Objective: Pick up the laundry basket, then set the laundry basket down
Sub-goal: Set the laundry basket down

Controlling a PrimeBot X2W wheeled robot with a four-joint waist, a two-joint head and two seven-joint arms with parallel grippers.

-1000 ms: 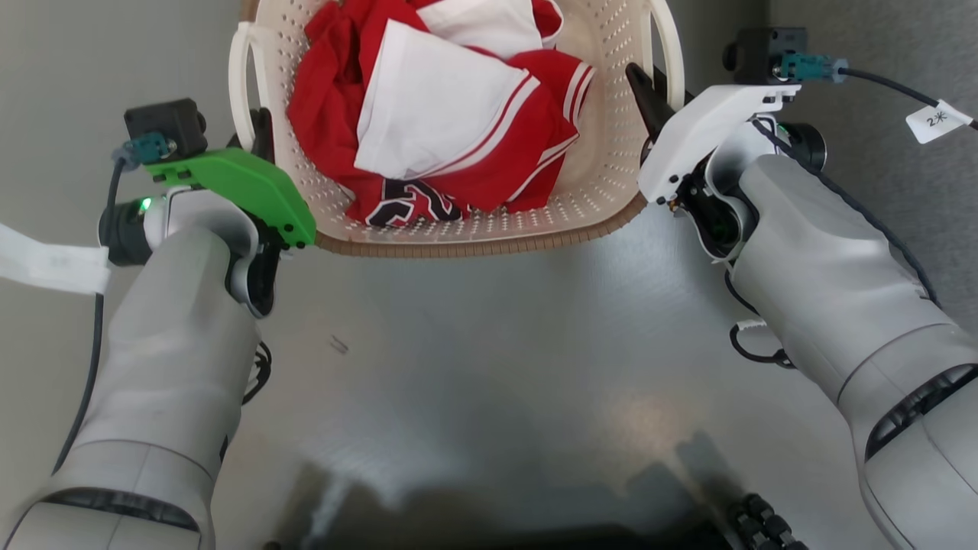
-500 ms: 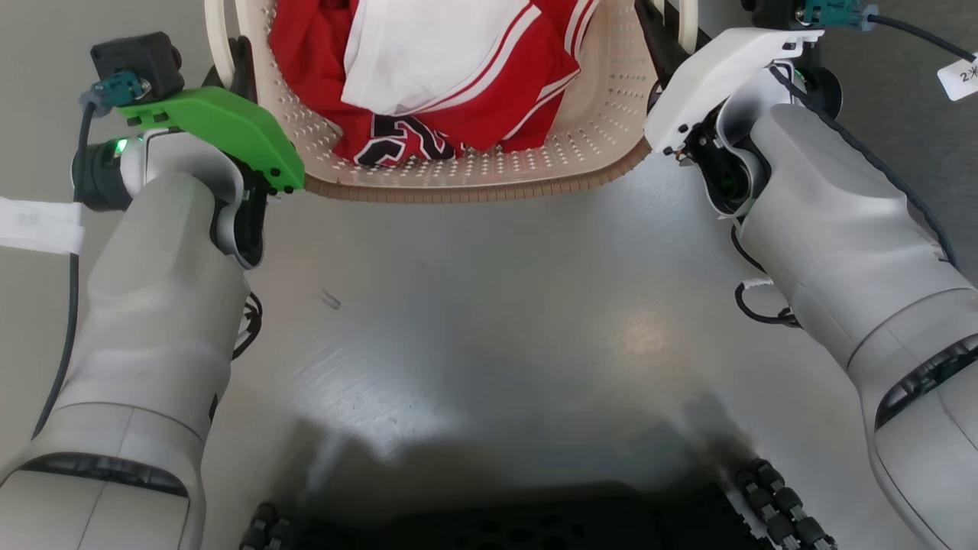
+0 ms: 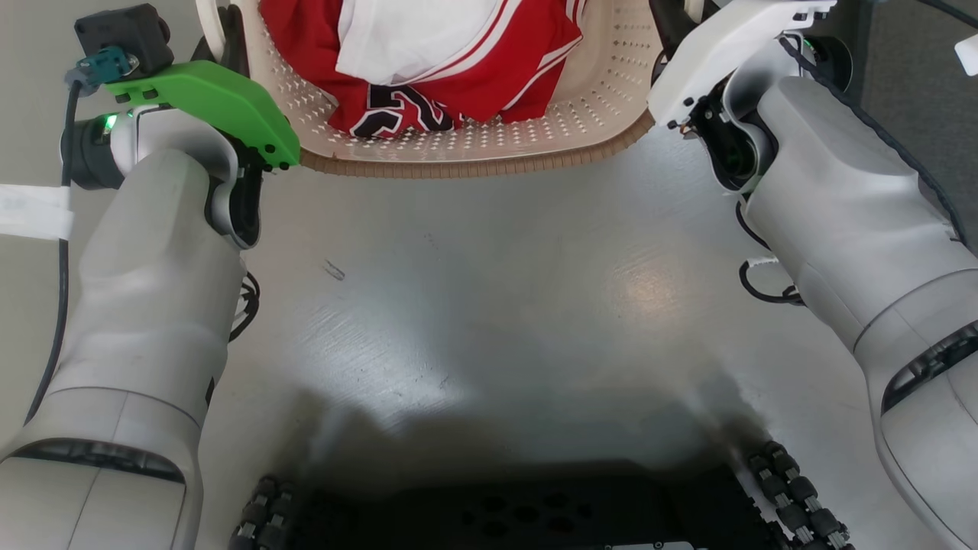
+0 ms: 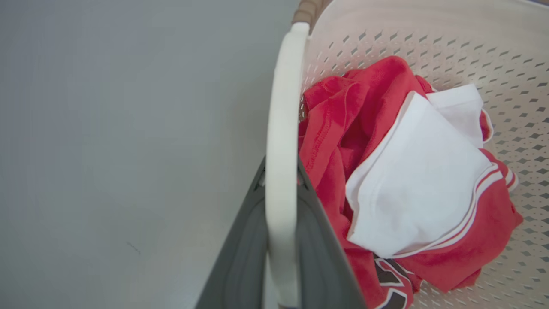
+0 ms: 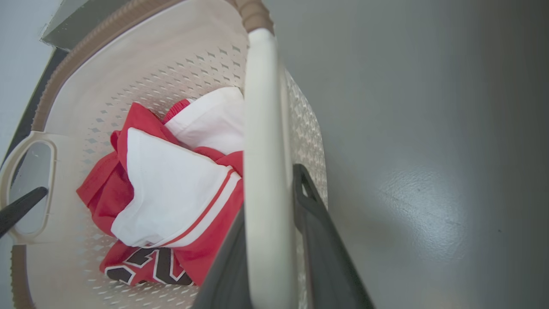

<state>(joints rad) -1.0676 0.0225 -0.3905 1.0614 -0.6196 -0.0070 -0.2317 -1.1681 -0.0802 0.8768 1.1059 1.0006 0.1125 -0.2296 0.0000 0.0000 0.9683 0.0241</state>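
The laundry basket [image 3: 474, 156] is cream perforated plastic with a brown woven rim and is cut off by the top edge of the head view. It holds a red and white garment [image 3: 458, 61]. My left gripper [image 3: 225, 27], under its green cover, is shut on the left loop handle [image 4: 283, 86], which runs between its dark fingers [image 4: 240, 257]. My right gripper [image 3: 665, 19], under its white cover, is shut on the right loop handle [image 5: 261, 86]. The left gripper's fingertip [image 5: 21, 206] shows through the far handle. Whether the basket touches the floor I cannot tell.
Glossy grey floor [image 3: 497, 305] lies between my arms, with a small scuff mark [image 3: 334, 269]. My black wheeled base [image 3: 519, 512] sits at the bottom edge. A darker floor strip [image 3: 917, 114] lies at the far right.
The whole head picture has shifted: basket, arms and the floor mark all sit higher, and more of my base shows. Both grippers stay on the handles.
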